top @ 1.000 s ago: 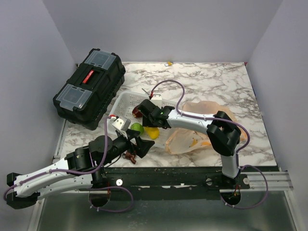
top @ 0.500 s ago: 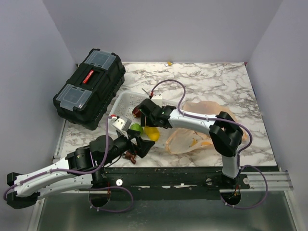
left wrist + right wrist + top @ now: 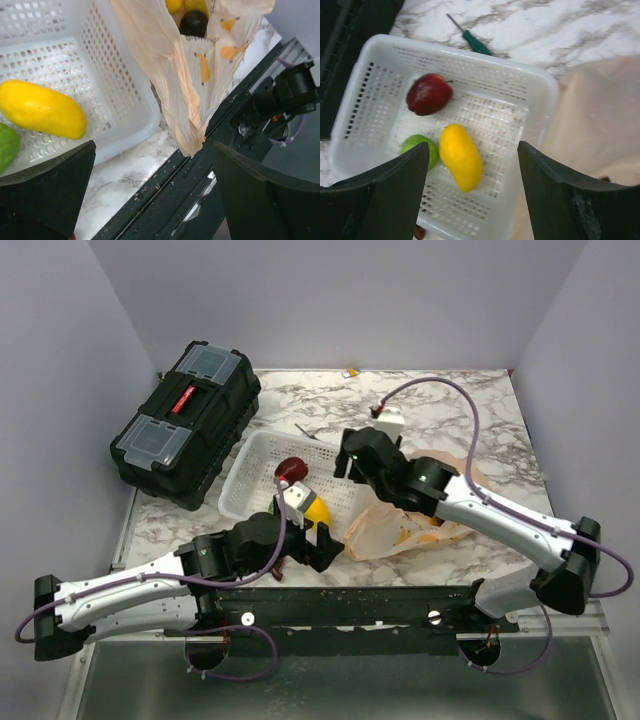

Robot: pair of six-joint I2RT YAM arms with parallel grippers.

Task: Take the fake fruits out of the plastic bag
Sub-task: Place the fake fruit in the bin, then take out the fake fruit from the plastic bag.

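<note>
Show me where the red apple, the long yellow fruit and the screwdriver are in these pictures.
red apple (image 3: 429, 94), right wrist view, middle of its skin.
long yellow fruit (image 3: 460, 157), right wrist view, middle of its body.
screwdriver (image 3: 477, 44), right wrist view, on its green handle.

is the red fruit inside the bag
No, the red fruit lies in the basket, apart from the bag.

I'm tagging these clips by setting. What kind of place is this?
Probably a robotics lab test cell, not a home: a marble-patterned tabletop boxed in by plain pale walls, two robot arms bolted at its near edge, and a black toolbox beside a white basket.
</note>
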